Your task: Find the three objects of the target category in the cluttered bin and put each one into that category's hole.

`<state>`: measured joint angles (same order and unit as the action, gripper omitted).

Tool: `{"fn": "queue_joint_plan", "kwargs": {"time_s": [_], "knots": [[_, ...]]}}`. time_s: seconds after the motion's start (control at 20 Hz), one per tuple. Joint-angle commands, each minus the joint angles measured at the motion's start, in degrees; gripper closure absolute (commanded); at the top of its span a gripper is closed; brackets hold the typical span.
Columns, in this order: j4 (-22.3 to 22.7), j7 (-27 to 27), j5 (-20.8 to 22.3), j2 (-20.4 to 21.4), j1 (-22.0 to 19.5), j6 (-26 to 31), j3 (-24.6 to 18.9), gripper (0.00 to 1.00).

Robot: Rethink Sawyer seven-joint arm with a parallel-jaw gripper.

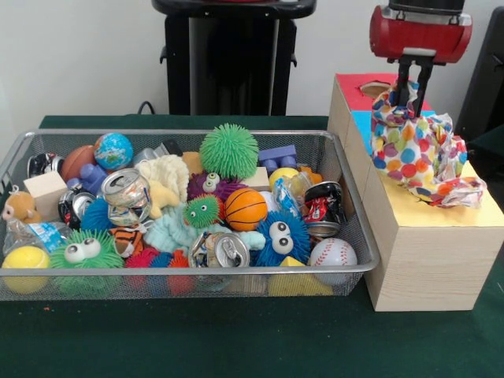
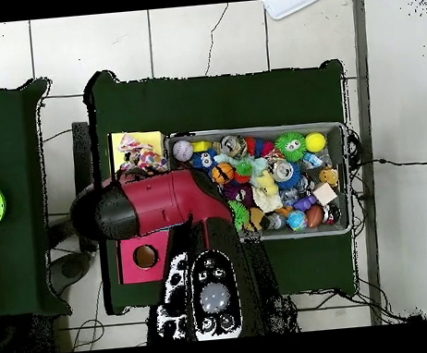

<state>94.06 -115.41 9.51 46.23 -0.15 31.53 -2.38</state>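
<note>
You have the end effector (image 1: 413, 85) hanging over the sorting box (image 1: 429, 260) at the right of the front view. Its two dark fingers (image 1: 402, 79) are clenched on the top of a crumpled polka-dot bag (image 1: 417, 146). The bag's lower folds spill onto the yellow section of the box top (image 1: 472, 213). Its upper part sits over the blue section; whether it touches there you cannot tell from this angle.

The box top runs in coloured sections from far to near: red with a round hole (image 1: 376, 88), then blue, then yellow. In the overhead view you see the red section's hole (image 2: 145, 257) clearly, with the arm (image 2: 164, 202) crossing over the middle of the box.

The wire mesh bin (image 1: 189, 282) sits just left of the box on the green tabletop (image 1: 236, 339). It is crowded. Items you can pick out:
- green spiky ball (image 1: 229, 150), far centre
- small globe ball (image 1: 113, 150), far left
- orange basketball (image 1: 245, 208), centre
- baseball (image 1: 333, 253), near right corner
- yellow tennis ball (image 1: 25, 260), near left corner
- blue fuzzy toy with big eyes (image 1: 281, 235)
- crushed cans, one at near centre (image 1: 228, 250)
- wooden block (image 1: 45, 193), left
</note>
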Motion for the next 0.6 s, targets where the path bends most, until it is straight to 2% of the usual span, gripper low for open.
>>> {"fn": "queue_joint_plan", "kwargs": {"time_s": [0.05,0.25,0.6], "knots": [[1.03,-12.73,-2.62,-3.22,0.8,-3.04,1.46,1.0],[0.12,-13.97,-3.64,-3.99,2.32,-2.64,2.67,1.0],[-2.7,-16.18,-8.06,-5.19,5.73,0.41,4.52,1.0]]}}
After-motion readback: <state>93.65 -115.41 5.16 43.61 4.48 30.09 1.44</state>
